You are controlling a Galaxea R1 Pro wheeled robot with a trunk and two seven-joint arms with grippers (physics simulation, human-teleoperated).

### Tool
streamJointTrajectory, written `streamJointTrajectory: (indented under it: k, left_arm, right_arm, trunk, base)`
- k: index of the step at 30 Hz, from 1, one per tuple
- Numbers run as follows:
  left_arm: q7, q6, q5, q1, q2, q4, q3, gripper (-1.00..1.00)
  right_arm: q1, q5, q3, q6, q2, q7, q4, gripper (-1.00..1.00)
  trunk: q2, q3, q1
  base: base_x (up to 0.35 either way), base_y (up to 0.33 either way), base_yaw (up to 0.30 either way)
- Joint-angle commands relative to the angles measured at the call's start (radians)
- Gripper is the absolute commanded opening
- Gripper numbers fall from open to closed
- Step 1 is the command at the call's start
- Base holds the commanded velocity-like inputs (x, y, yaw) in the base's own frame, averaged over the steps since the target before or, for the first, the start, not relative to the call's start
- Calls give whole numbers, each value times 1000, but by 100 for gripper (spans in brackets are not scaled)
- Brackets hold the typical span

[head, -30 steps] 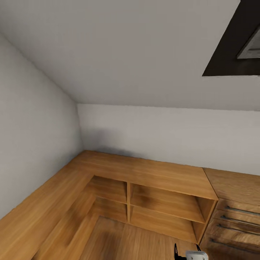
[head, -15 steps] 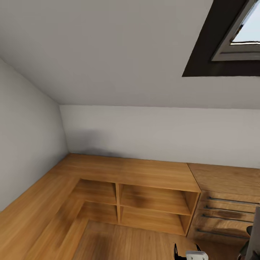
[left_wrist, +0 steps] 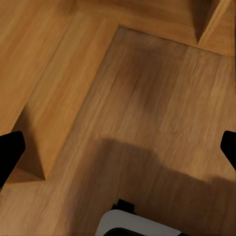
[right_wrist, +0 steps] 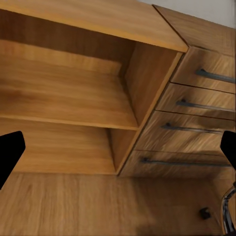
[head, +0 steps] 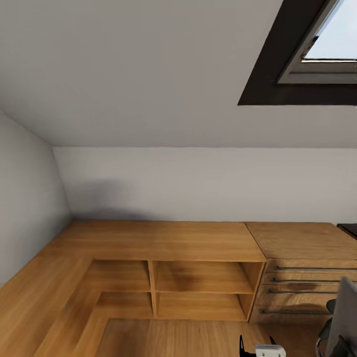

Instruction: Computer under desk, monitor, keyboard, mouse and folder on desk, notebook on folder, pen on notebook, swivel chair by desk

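At the lower right edge of the head view stands a grey upright slab (head: 343,317) with a dark rounded part beside it; it looks like the swivel chair's back. A chrome leg (right_wrist: 227,209) and a small black caster (right_wrist: 204,213) appear in the right wrist view. A dark flat thing (head: 349,229) lies just beyond the drawer unit's top at the far right, too cut off to name. My right gripper (head: 256,342) (right_wrist: 118,152) is open and points at the shelves. My left gripper (left_wrist: 118,152) is open over the wooden floor. Both hold nothing.
A low wooden shelf unit (head: 198,277) with open compartments runs along the white wall and turns the corner on the left. To its right is a drawer unit (head: 302,287) with metal handles. A skylight (head: 322,49) is set in the sloped ceiling.
The camera has turned to the right: the shelves slid left in the picture, the skylight came further in, and the grey slab and the dark thing entered at the right edge.
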Motion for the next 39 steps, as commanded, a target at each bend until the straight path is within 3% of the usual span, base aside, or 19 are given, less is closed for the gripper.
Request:
streamJointTrajectory:
  k: [1,22,31,35,37,39]
  left_arm:
    - [8,-2,7,1,1,-1,-8,100]
    - [8,-2,7,1,1,-1,-8,100]
    - [8,-2,7,1,0,-1,-8,100]
    - [8,-2,7,1,0,-1,-9,100]
    - [8,-1,7,1,0,-1,-10,100]
    - [8,-1,7,1,0,0,-10,100]
  right_arm:
    - [0,-3,9,-1,1,-6,1,100]
    - [0,-3,9,3,0,-5,1,100]
    - [0,-4,4,36,1,-5,-2,100]
    - [0,-4,-25,41,1,-5,-3,100]
    - [0,-4,-75,44,1,-4,-4,100]
    - [0,-4,-88,50,1,-1,-5,100]
  trunk:
    - [0,0,1]
    - [0,0,1]
    - [0,-2,1]
    - [0,-6,1]
    - [0,-8,1]
    - [0,-11,1]
  base:
    - [133,137,-252]
    - [20,50,-254]
    - [-175,176,-252]
    - [-299,93,-204]
    - [-320,30,-168]
    - [-312,11,-147]
